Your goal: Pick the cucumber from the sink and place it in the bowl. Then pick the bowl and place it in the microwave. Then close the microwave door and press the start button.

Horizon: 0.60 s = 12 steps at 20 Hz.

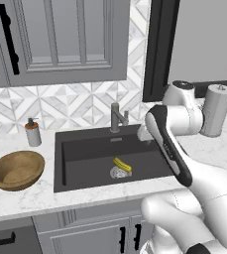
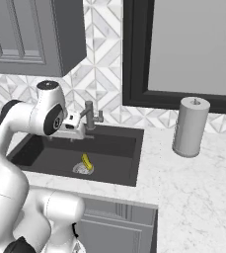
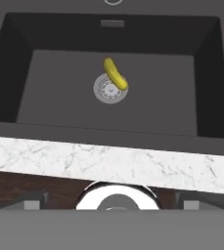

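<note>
While your arm reaches out over the counter, the gripper sits high above the front edge of the sink, and its jaws stand wide apart with nothing between them. Looking down from the hand, you first cross a strip of white marbled counter, then the sink's dark front wall, then the basin floor.

On that floor lies the cucumber, a short curved yellow piece. It rests ahead of and well below the gripper, near the middle of the basin. One end overlaps the rim of the round silver drain; the other end points away toward the back wall. Its long axis runs on a slant in the hand view, from upper left to lower right.

Your coming move is probably a descent straight into the basin, with the jaws turned to close across the cucumber's narrow width rather than along its length.

Farther off, to the left of the sink, the wooden bowl stands empty on the counter.
</note>
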{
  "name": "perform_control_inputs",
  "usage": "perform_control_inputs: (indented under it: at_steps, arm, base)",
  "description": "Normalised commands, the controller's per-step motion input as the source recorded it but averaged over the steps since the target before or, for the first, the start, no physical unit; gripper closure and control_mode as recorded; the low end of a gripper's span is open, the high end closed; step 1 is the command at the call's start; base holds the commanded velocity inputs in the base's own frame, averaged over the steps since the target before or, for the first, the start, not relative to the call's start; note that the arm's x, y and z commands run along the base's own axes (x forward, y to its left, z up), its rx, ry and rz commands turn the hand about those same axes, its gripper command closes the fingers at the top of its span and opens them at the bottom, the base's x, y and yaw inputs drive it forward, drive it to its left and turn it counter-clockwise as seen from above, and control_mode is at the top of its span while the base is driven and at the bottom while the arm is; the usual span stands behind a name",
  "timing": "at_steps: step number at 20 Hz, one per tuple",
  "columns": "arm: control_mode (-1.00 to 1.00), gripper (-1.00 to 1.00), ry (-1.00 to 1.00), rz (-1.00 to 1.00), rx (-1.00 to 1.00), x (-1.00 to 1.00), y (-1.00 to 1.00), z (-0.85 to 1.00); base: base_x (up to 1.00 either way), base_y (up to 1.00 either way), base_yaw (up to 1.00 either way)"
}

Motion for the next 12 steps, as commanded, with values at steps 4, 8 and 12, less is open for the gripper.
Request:
perform_control_inputs:
  at_steps: [4, 8, 12]
  arm:
    - [-1.0, -1.0, 0.0, 0.08, 0.0, 0.24, 0.03, -0.6]
    - [-1.0, -1.0, 0.0, 0.15, 0.04, 0.28, 0.0, -0.63]
    - [-1.0, -1.0, -0.01, 0.2, 0.05, 0.31, 0.0, -0.65]
  base:
    - [0.0, 0.0, 0.0]
    - [0.0, 0.0, 0.0]
    - [0.0, 0.0, 0.0]
